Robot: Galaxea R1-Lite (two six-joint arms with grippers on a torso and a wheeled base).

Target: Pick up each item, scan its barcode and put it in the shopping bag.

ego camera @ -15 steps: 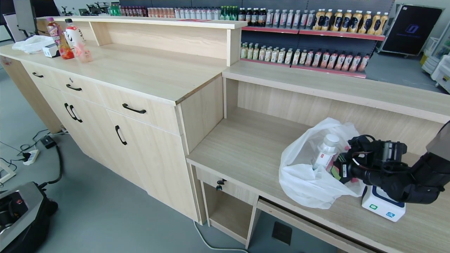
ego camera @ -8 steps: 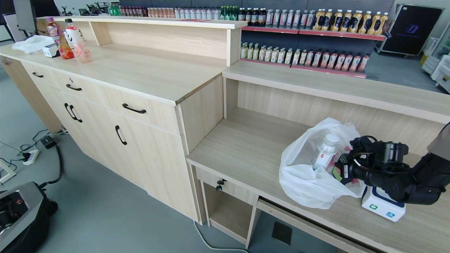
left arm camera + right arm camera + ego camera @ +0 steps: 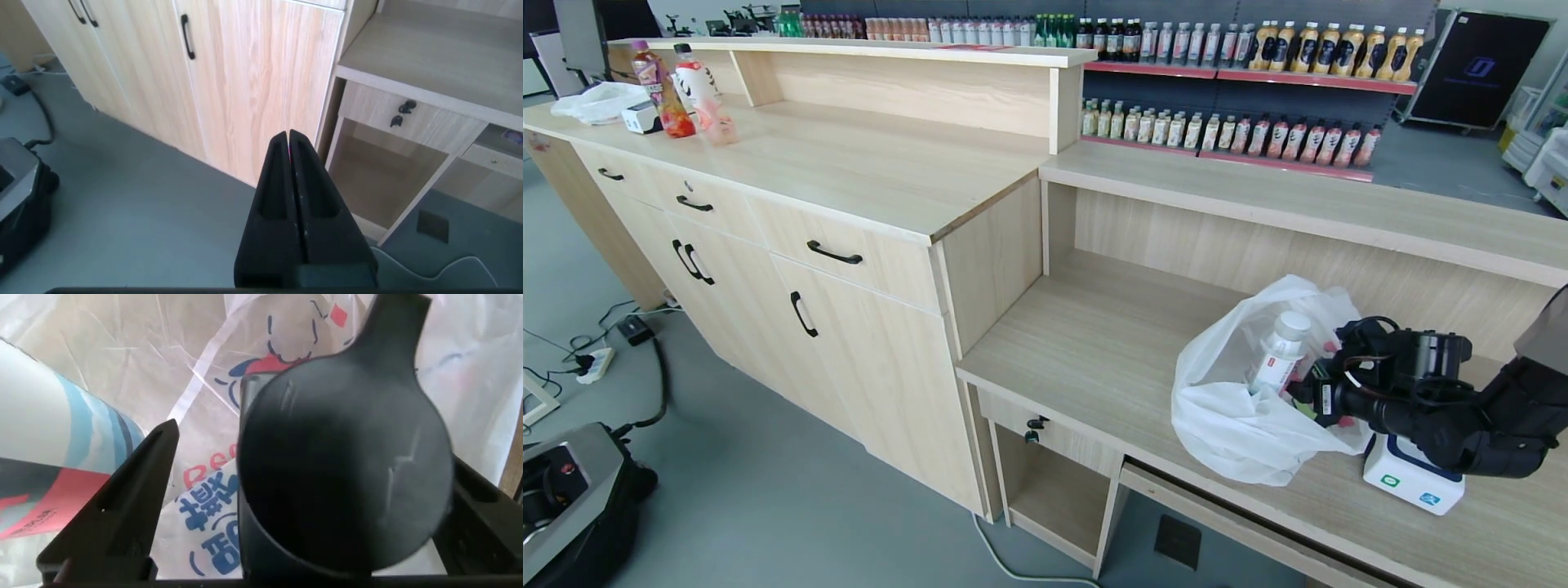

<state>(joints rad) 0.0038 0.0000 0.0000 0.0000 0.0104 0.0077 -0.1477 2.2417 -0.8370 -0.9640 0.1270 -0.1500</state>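
Observation:
A white plastic shopping bag (image 3: 1241, 425) lies open on the lower desk, and a white bottle (image 3: 1278, 353) with a white cap stands inside it. My right gripper (image 3: 1311, 398) is at the bag's mouth. In the right wrist view this gripper (image 3: 327, 457) is open, with a dark round bottle-like item (image 3: 347, 465) between its fingers. There is a gap to one finger (image 3: 122, 514), and bag plastic lies behind. The white bottle's blue and red label (image 3: 49, 465) shows beside it. My left gripper (image 3: 288, 139) hangs shut and empty over the floor by the cabinet.
A white scanner box (image 3: 1413, 482) sits on the desk under my right arm. The raised counter (image 3: 849, 163) at the left carries two bottles (image 3: 678, 86), a small box and another bag (image 3: 596, 102). Store shelves (image 3: 1225, 77) stand behind.
My right gripper has shifted very slightly at the bag's mouth, and a green and red patch near its fingers is now mostly hidden.

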